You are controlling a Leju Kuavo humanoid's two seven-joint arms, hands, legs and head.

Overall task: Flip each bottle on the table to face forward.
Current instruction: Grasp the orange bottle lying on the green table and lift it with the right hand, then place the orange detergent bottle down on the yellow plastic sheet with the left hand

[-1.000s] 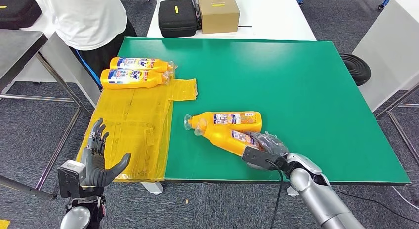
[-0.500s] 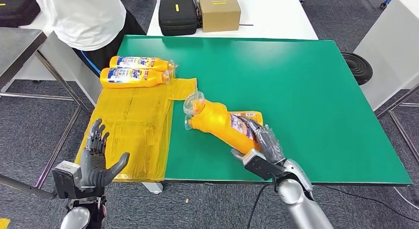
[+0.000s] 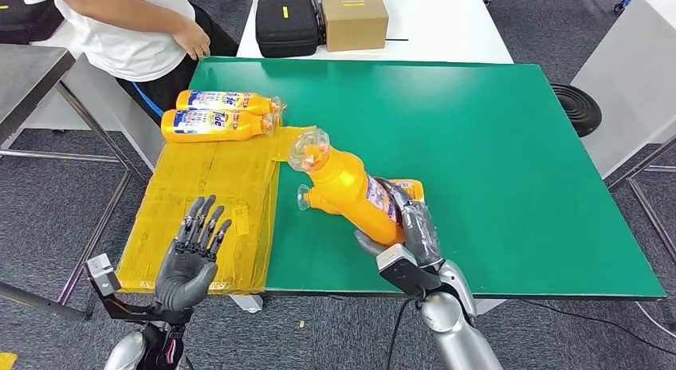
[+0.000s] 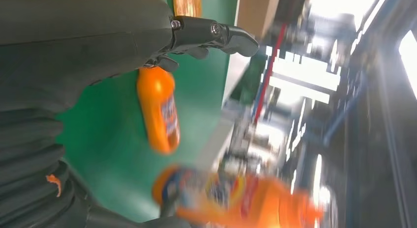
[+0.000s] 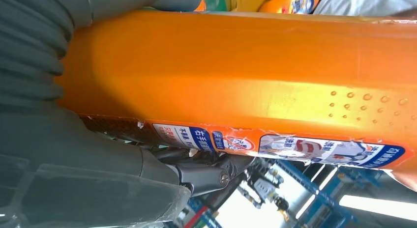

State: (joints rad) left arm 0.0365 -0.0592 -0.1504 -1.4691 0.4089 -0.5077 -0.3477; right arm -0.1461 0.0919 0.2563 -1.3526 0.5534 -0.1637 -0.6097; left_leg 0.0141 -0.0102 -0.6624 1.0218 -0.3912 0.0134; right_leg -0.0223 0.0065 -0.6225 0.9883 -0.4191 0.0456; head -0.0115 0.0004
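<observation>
Gripping hand: the right hand (image 3: 412, 241) has its fingers (image 3: 418, 223) wrapped round the base end of the lifted bottle (image 3: 349, 187), near the front edge of the green surface (image 3: 494, 147).
Lifted bottle: bright orange plastic with a clear cap (image 3: 308, 147) — raised off the surface at a slant, cap end high and pointing away from the robot toward the left.
Lifted bottle up close: in the right wrist view the orange body (image 5: 236, 66) is smooth, with a patch of small raised dots, and a long label strip (image 5: 275, 145) runs down its side.
Writing on the strip: blue and white panels with small print and a red no-entry style sign — too small to read.
Second bottle: another orange bottle (image 3: 405, 188) lies flat on the surface, mostly hidden behind the lifted one, its cap (image 3: 303, 198) showing at the left.
Far bottles: two orange bottles (image 3: 215, 124) lie side by side at the far end of the yellow sheet (image 3: 207, 194), caps to the right, touching each other.
Far labels: blue, white and red front labels face up; the brand looks like "Tide", though the print is small.
Free hand: the left hand (image 3: 191, 262) hangs off the left front corner, fingers spread, holding nothing.
Bystander: a person (image 3: 135, 27) in a white shirt stands at the far left corner.
</observation>
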